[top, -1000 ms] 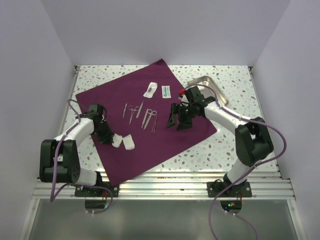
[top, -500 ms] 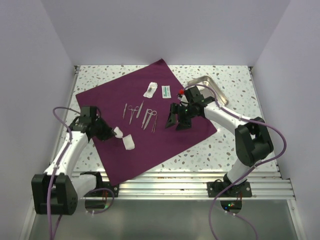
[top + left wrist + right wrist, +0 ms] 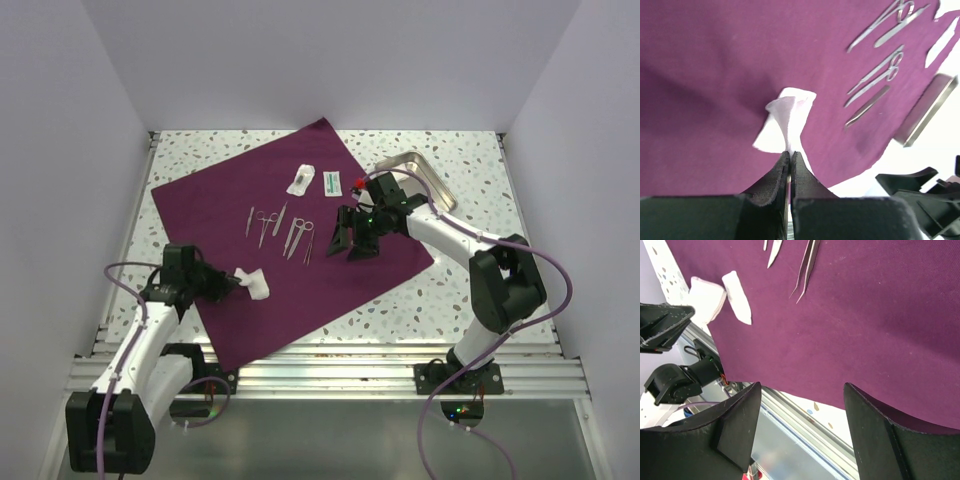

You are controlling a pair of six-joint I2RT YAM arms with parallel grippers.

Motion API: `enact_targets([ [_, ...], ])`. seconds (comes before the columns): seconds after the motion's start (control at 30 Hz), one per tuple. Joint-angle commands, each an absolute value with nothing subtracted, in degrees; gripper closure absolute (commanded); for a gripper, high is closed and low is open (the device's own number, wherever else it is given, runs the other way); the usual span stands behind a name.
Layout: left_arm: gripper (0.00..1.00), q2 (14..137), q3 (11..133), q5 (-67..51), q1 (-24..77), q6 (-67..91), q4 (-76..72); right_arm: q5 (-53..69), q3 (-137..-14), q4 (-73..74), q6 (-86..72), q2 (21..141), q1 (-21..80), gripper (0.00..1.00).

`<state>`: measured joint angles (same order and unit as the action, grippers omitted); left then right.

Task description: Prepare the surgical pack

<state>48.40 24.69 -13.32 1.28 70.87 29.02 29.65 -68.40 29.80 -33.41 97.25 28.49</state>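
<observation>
The surgical pack (image 3: 290,265) is a purple-maroon drape spread flat as a large square on the table, also seen in the left wrist view (image 3: 720,65) and the right wrist view (image 3: 865,315). My left gripper (image 3: 232,284) hovers at its near left edge, shut on a white gauze square (image 3: 788,116) that hangs pinched and crumpled from the fingertips (image 3: 790,155). A second gauze square (image 3: 736,296) lies on the drape right beside it. My right gripper (image 3: 350,243) hangs open above the drape's right part, and nothing sits between its fingers (image 3: 742,425).
Steel scissors and forceps (image 3: 265,222) and tweezers (image 3: 299,237) lie in the drape's middle. Two small packets (image 3: 300,179) (image 3: 332,182) rest farther back. A shiny steel tray (image 3: 425,178) stands at the back right. The aluminium table rail (image 3: 340,365) runs along the near edge.
My left arm has risen a little and turned, keeping the pinched gauze beside the other gauze square. The right arm has barely moved.
</observation>
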Motion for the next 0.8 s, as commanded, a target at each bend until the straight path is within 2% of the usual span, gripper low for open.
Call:
enact_targets([
  [0.0, 1.0, 49.92, 27.85, -12.75, 1.93, 73.4, 23.11, 31.11, -69.26, 28.39, -33.75, 96.86, 28.91, 0.29],
  [0.37, 1.0, 59.67, 31.2, -13.18, 2.81, 74.97, 13.63, 30.41, -69.7, 29.53, -32.96, 97.21, 28.83, 0.3],
  [0.77, 1.0, 56.16, 23.38, -14.15, 5.98, 78.75, 12.04, 30.5, -68.99, 29.0, -32.7, 98.0, 28.92, 0.29],
])
